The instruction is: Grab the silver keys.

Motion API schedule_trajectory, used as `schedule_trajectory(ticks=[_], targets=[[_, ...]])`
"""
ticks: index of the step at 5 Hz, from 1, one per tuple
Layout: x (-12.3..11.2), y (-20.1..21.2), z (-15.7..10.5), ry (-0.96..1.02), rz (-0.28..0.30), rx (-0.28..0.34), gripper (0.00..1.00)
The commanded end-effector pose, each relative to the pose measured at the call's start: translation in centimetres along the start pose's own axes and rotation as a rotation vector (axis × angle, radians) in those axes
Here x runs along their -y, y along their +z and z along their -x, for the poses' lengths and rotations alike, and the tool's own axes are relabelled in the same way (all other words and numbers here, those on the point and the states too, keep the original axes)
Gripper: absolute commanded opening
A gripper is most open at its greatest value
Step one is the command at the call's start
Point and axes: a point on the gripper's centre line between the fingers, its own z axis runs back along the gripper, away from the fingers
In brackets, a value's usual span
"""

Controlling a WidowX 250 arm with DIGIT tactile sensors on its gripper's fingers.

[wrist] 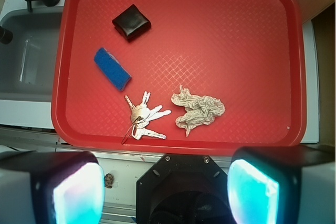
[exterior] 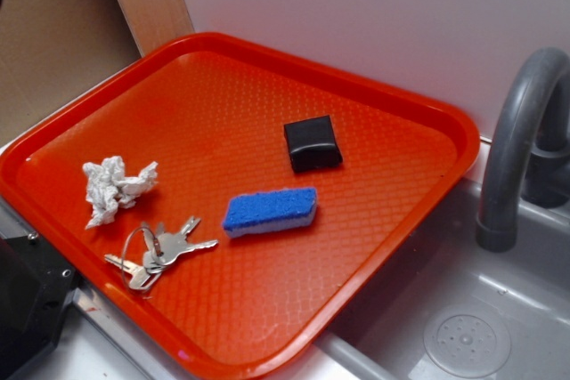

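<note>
The keys (wrist: 143,118) are lying flat on the red tray (wrist: 252,35) near its 6 o'clock rim in the wrist view, blades fanning toward 1 to 3 o'clock, wire ring trailing toward 7. The paper ball (wrist: 198,110) is sitting just beside them at 3 o'clock, the sponge (wrist: 112,68) at 11. The pincer (wrist: 165,190) is hovering spread wide, holding nothing.

A plain white wall (exterior: 356,6) fills the upper right of the exterior view, a brown board (exterior: 53,33) the upper left, and a grey sink (exterior: 463,327) with a faucet (exterior: 517,131) the lower right.
</note>
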Motion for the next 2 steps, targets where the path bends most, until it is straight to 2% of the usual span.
schedule_trajectory(ticks=[1,2], targets=[[0.0,0.0,0.0,0.0,0.0,0.0,1.0],[2.3,-2.2,0.7,0.048,0.015,-0.015,1.0]])
